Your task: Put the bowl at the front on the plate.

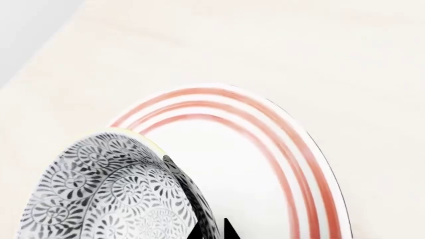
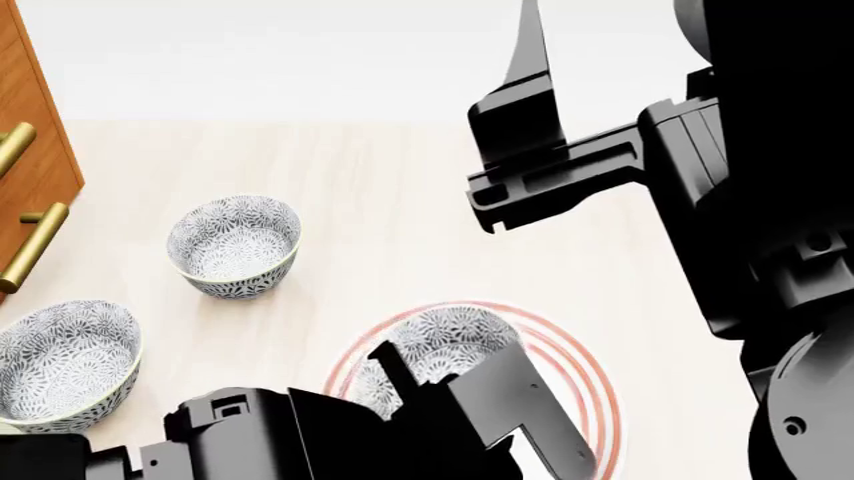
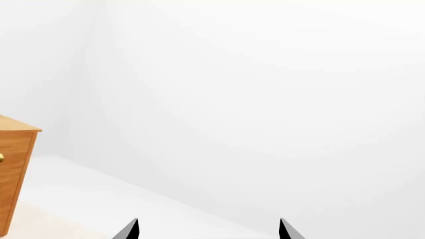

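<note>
Left of the large white red-ringed plate (image 2: 587, 375), two matching floral ceramic bowls (image 2: 235, 244) are seen, nothing visible inside them. Over the plate, the small grey-blue floral ceramic bowl (image 2: 447, 345) is held by its rim in the clenched left gripper (image 2: 441, 385), apparently awaiting lowering. Beyond the plate, the right gripper (image 3: 208, 230) is raised, its jaws parted.

Glossy black, angular arm links; the right arm (image 2: 747, 200) has a round joint housing with a small screw.
</note>
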